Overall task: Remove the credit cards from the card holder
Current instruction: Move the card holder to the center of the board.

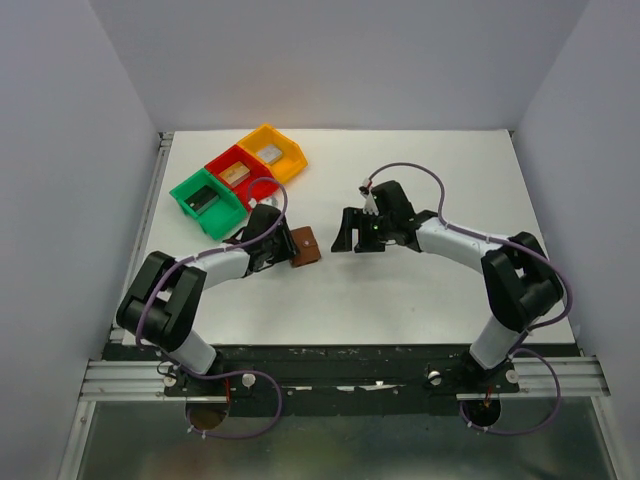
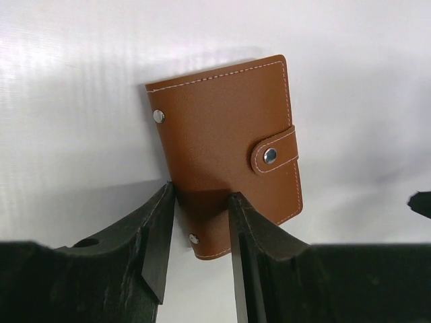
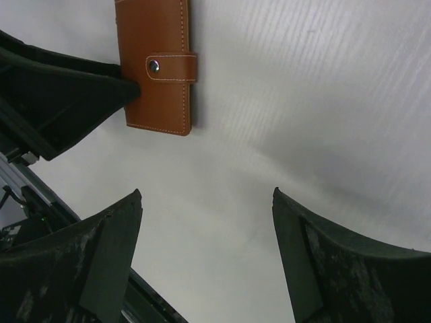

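Well, the big white table (image 1: pixel 400 300) holds everything. At its back left three bins sit in a row: a green bin (image 1: pixel 207 200), a red bin (image 1: pixel 235 175) and a yellow bin (image 1: pixel 272 150).

Next, the right gripper (image 3: pixel 205 195) hangs over bare table with its jaws very wide apart and nothing in them. The left gripper (image 2: pixel 202 195) is at the card holder (image 2: pixel 222 121). Its jaws are about half open. One finger sits at the folded edge and the other rests on the brown front. I cannot tell if it really has hold of it.

The card holder is on the table just in front of the bins, between the two grippers. It is brown leather with light stitches round the edge, and it is folded shut. A small brown tab (image 2: pixel 273 153) wraps over one side and has a shiny snap on it. Two tiny silver studs (image 2: pixel 158 116) sit by the folded edge.
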Motion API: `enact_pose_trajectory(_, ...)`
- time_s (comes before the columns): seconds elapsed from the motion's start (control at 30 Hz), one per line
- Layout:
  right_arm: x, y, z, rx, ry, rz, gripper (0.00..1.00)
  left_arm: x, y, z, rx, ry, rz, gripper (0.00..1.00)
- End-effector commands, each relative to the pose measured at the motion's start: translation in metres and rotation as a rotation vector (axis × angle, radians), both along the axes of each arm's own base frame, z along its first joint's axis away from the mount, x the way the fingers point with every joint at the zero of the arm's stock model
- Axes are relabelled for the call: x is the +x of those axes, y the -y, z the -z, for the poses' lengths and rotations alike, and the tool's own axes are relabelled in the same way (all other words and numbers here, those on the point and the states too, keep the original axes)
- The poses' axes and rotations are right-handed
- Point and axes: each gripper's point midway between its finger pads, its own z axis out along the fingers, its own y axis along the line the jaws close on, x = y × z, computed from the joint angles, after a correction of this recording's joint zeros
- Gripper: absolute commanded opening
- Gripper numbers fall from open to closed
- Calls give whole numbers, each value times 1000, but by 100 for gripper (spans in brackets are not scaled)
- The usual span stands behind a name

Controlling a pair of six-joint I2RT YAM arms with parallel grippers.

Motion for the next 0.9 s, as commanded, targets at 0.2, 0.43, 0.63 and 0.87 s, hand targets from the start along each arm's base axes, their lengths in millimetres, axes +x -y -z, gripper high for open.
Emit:
enact_pose_trajectory(0.2,-26,18,25,-43,-37,15,85,-7,62,-20,-41,75,225,45)
enact_pose_trajectory(0.43,-29,14,40,-31,-86,22,84,-11,65,-25,-52,60,236,52)
enact_pose_trajectory(0.63,-20,11,44,-38,-94,46,82,-14,56,-18,-16,42,210,53)
enact_pose_trajectory(0.87,-11,-2,47,-13,-117,28,75,-12,49,-7,38,15,199,51)
